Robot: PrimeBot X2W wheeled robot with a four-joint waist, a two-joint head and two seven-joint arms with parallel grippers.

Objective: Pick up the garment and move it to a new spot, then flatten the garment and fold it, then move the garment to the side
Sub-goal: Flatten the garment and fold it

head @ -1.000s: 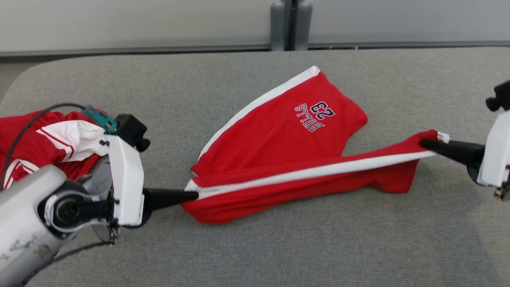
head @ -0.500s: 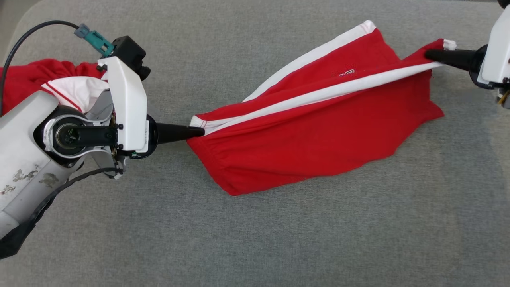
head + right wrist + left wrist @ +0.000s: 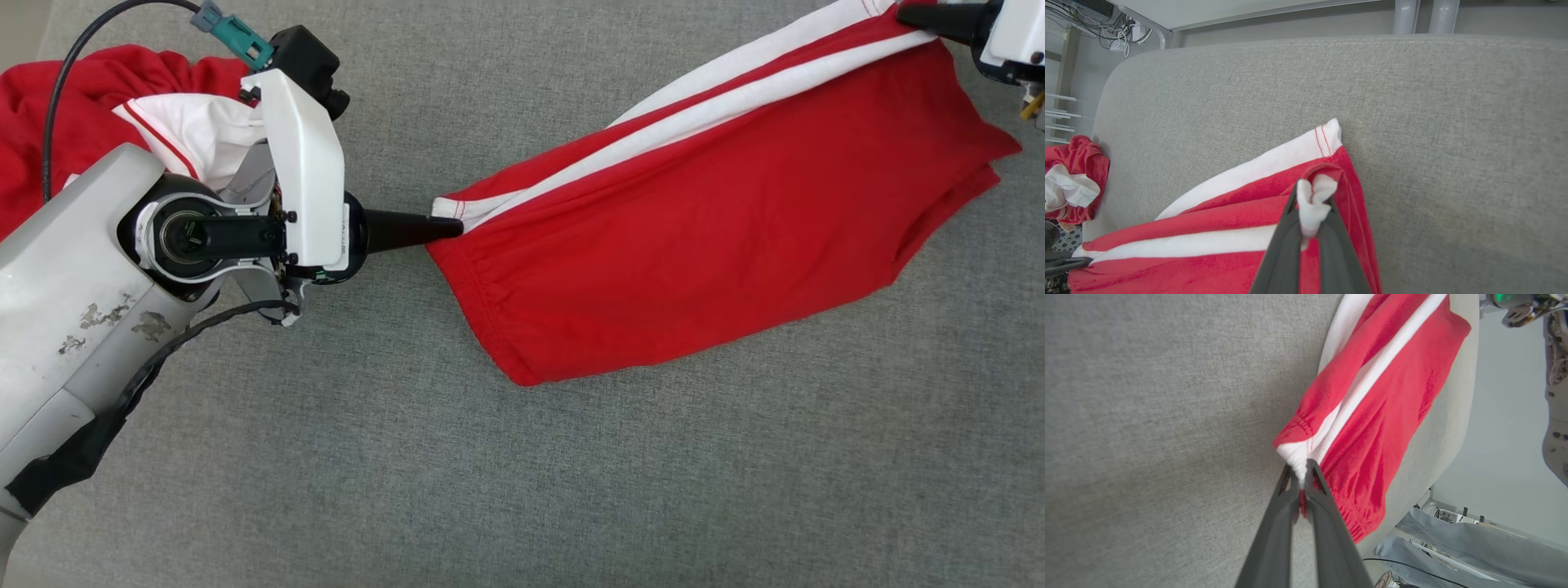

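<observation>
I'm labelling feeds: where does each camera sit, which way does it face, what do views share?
Head: on the head, looking down at the table; left arm and left pincer at left, right pincer top right, both gripping the shorts.
Left wrist: on that wrist, looking along its fingers at the waistband corner.
Right wrist: likewise, fingers pinching a hem corner.
Shared: shorts in all; pile in head and right wrist.

Matt red cloth garment [image 3: 694,245], woven grey table [image 3: 571,474]

Bright red garment [image 3: 694,245] with white side stripes and red stitching on the white hem. Table [image 3: 571,490] covered in flecked grey cloth. Another heap of clothes [image 3: 49,90], red and white. Teal plug [image 3: 245,42].
</observation>
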